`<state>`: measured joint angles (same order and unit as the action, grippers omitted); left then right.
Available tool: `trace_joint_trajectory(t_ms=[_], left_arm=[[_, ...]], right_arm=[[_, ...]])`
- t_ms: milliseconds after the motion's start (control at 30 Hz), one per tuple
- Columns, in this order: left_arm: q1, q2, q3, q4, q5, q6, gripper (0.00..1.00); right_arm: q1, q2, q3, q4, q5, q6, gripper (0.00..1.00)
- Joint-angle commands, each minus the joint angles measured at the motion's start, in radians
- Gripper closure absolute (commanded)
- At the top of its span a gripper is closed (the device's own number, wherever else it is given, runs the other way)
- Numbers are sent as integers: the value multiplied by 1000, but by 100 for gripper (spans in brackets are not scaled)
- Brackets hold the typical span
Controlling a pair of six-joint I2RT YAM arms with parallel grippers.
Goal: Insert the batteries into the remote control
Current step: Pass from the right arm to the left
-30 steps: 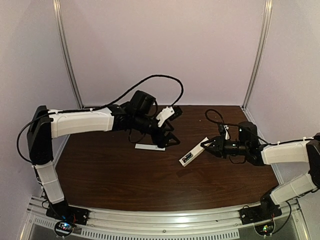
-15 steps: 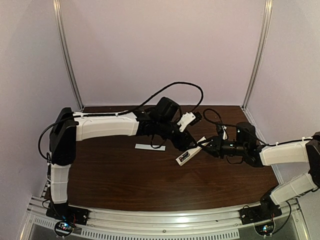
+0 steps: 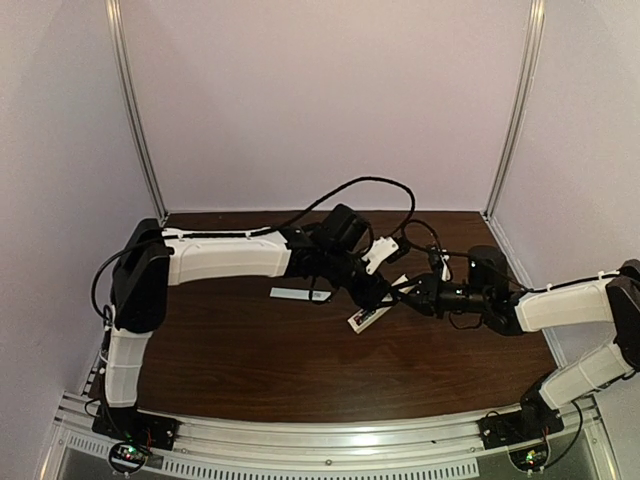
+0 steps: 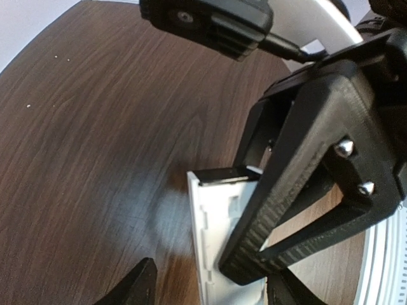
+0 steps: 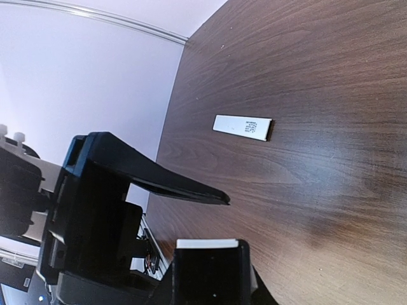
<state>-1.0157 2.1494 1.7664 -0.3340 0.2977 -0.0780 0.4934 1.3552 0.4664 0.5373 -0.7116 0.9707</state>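
White and slim, the rectangular plastic remote control (image 3: 364,317) lies slantwise near the middle of the dark wood-grain table (image 3: 220,340), a little toward its right edge. Its dark open battery compartment is at the end pointing to the near edge. I cannot tell whether that end rests on the wood.

On my overhead view both arms meet over it. The right gripper (image 3: 412,297) is clamped on the remote control's farther end. The left wrist camera shows this well: one of its ribbed black fingers (image 4: 267,216) crosses the white body (image 4: 206,244) on a diagonal. That body has its back uncovered, a moulded recess showing, and the finger hides much of the recess. In the right wrist view I see the white end (image 5: 206,243) pinched at the fingertips.

The left gripper (image 3: 372,290) hangs directly above the remote control with its jaws spread. In its own camera one tip shows on each side of the white body, the left tip clear of it. I can see nothing between them but the remote control below.

A thin flat white strip (image 3: 290,294) lies alone on the wood just left of the remote control, toward the table's far edge, untouched by either arm.
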Motion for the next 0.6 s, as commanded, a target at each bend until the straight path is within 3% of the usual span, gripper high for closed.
trace_joint_trajectory(t_ms=[0,200,433,567], left_arm=[[-4,41,43,-20,19,-6,43],[-3,52,54,-43,27,-3,66],[8,14,12,-60,39,3,81],[26,-32,-46,-102,26,36,81]], right_arm=[[8,0,19,49,18,8,96],[9,-2,17,44,11,8,89],[-4,-37,34,-24,9,-29,58],[-42,-94,41,-97,18,-67,31]])
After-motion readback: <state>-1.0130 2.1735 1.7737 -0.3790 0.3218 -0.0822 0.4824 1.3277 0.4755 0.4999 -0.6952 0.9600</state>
